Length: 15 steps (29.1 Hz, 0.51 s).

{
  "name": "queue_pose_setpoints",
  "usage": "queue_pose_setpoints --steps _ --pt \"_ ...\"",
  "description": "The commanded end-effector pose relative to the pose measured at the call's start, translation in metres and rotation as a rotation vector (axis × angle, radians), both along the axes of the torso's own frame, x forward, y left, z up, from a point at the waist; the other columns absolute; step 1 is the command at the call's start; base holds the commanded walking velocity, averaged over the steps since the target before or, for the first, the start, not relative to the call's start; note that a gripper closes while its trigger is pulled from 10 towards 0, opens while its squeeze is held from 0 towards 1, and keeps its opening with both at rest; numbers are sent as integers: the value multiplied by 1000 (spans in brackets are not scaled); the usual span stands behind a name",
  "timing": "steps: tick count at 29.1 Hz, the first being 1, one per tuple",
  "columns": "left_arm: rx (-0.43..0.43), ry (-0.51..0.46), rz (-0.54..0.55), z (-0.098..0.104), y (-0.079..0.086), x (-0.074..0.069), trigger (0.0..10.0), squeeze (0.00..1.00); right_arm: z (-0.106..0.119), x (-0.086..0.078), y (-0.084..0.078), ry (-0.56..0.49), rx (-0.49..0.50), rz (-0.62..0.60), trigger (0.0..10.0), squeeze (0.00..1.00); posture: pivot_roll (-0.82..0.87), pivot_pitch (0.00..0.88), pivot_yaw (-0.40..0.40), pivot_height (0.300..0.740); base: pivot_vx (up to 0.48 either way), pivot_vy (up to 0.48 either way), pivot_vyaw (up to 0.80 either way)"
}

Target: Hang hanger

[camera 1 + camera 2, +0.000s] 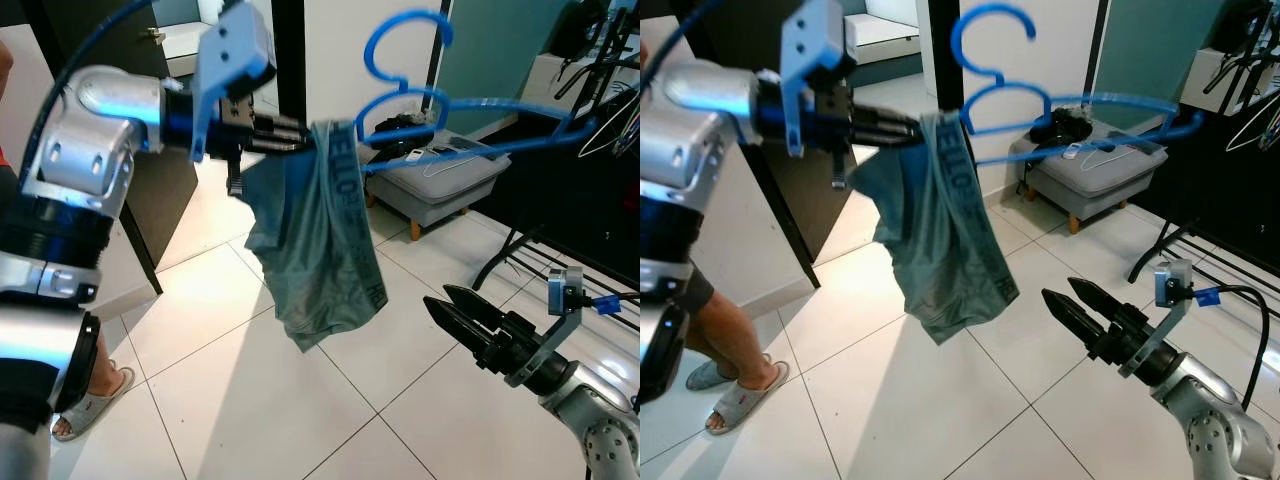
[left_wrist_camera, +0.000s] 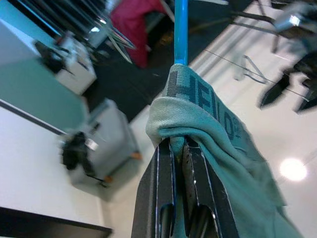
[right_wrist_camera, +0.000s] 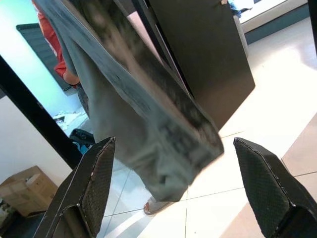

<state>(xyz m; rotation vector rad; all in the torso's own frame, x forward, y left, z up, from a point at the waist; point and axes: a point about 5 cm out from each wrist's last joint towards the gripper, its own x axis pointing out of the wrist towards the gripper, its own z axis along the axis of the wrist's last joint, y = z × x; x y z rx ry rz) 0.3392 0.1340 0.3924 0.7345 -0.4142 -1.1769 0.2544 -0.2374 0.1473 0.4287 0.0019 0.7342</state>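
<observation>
Left pincer [image 1: 290,135] raised high, black fingers clamped together on the bar of the blue plastic hanger [image 1: 470,125], right where the grey-green shorts with a dark lettered waistband [image 1: 320,240] drape over it. Hanger held out in mid-air, hook [image 1: 405,45] up, far arm reaching toward the dark drying rack [image 1: 600,190] at the right edge, rack cut off and murky. Shorts dangling loose above the white tiled floor [image 1: 250,390]. Right pincer [image 1: 1065,300] low, below and beside the cloth, fingers spread apart, gripping nothing. Grey padded footstool [image 1: 445,180] behind, small dark items on top too blurred to name. Person's sandalled foot [image 1: 735,395] at the left, body cut off.
</observation>
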Motion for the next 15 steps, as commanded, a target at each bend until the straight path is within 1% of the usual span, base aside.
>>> queue_pose_setpoints --steps 1,2,6,7,9,13,14,15 --pt "-40 -33 -5 10 1 -2 10000 0 -4 0 2 12 -1 -5 10000 0 -47 0 48 740 0 0 0" --pt "-54 -47 -8 15 1 -2 10000 0 -4 -1 2 13 3 -7 10000 0 -47 0 50 740 0 0 0" --pt "-69 -57 -23 19 0 -5 10000 0 -4 -2 2 15 14 -9 10000 0 -47 0 50 740 0 0 0" --pt "-69 -57 -23 19 0 -5 10000 0 -4 -2 2 15 14 -9 10000 0 -47 0 50 740 0 0 0" --pt "-55 -53 -37 17 -1 -6 10000 0 -2 -2 6 4 44 11 10000 0 -50 0 50 740 0 0 0" --pt "-50 -52 -40 16 -2 -6 10000 0 -1 -2 8 0 54 19 10000 0 -50 0 50 740 0 0 0" --pt "-46 -54 -41 14 -2 -5 10000 0 1 -1 13 -10 74 40 10000 0 -48 0 46 740 0 0 0" --pt "-46 -54 -41 14 -2 -5 10000 0 1 -1 13 -10 74 40 10000 0 -48 0 46 740 0 0 0"
